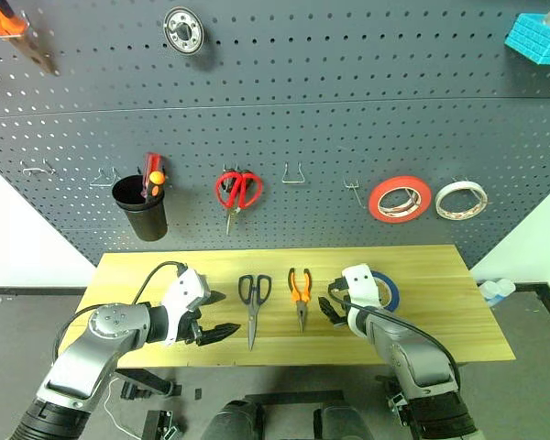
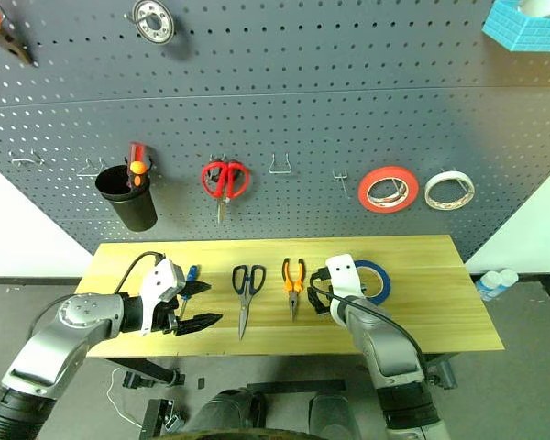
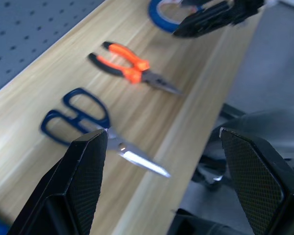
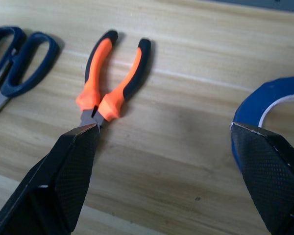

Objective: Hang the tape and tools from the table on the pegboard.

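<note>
The right gripper (image 4: 164, 178) hovered low over the table (image 1: 440, 302) with its two black fingers spread wide and nothing between them; the orange-handled pliers (image 4: 110, 83) lay just beyond its left finger and the blue tape roll (image 4: 274, 105) sat against its right finger. The left gripper (image 3: 159, 196), likewise spread and empty, hung over the table's near edge, with the dark-handled scissors (image 3: 88, 129) just ahead of its fingertips and the blue-handled screwdriver (image 2: 190, 275) close beside it. All four items lay on the table, so the step in hand was judged to be the first approach and pick. The next move would call for centring one gripper over a single item, lowering, and closing before lifting toward a free hook (image 1: 293, 174) on the pegboard (image 1: 348, 101). Both forearms reached forward, with wrists pitched downward toward the tabletop.
</note>
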{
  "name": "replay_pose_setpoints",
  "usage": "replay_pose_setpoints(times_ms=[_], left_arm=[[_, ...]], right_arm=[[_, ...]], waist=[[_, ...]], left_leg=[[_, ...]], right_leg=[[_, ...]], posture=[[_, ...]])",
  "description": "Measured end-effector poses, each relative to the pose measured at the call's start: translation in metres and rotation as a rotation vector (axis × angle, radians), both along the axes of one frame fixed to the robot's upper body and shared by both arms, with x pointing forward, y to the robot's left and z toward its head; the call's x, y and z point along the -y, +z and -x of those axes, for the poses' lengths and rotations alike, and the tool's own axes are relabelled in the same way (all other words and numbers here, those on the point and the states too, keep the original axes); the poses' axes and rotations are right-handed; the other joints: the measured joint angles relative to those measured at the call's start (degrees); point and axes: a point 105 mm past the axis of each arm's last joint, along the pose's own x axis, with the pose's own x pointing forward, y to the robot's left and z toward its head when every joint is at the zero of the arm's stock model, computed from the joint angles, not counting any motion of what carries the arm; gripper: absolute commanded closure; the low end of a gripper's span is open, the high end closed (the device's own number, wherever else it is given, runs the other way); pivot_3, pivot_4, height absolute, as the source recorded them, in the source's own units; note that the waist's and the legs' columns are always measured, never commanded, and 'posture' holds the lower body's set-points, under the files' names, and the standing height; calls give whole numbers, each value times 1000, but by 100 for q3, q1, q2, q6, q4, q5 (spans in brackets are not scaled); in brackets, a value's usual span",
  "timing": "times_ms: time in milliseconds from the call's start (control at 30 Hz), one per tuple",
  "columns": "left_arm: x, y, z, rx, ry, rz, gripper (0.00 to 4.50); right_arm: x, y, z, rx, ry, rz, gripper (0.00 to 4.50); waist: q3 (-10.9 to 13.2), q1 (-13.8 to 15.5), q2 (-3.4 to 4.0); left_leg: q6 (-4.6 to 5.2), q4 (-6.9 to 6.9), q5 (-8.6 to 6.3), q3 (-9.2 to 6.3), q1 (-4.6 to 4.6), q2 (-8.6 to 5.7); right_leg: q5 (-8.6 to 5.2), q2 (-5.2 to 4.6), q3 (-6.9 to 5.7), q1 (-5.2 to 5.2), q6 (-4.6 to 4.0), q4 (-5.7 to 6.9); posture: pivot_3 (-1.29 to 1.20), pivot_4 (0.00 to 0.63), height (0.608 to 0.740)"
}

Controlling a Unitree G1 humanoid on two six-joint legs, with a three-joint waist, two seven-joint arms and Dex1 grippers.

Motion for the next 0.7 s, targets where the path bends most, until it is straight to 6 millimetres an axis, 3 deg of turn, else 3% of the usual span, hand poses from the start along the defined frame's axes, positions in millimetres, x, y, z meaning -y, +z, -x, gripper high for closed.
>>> replay_pose_setpoints(times_ms=[167,367,700], left_arm=[[42,-24,7,-58,-27,3,679],[50,-22,6,-42,-21,70,679],[45,-20,8,-35,-19,118,679]], right_arm=[[-4,2,-1,4,21,-1,0],[-4,3,-4,16,24,16,0],[1,4,-13,35,7,62,0]], waist=[[39,-9,-38],[47,-5,-40],[103,4,-48]], left_leg=[[0,-4,0,2,-2,1],[-2,-14,1,9,-2,2],[-2,-17,1,10,-2,2]], right_leg=[[1,4,4,-6,1,2],[0,4,12,-16,1,4],[0,4,13,-18,0,3]], posture=[[-108,118,717],[-108,118,717],[-98,128,717]])
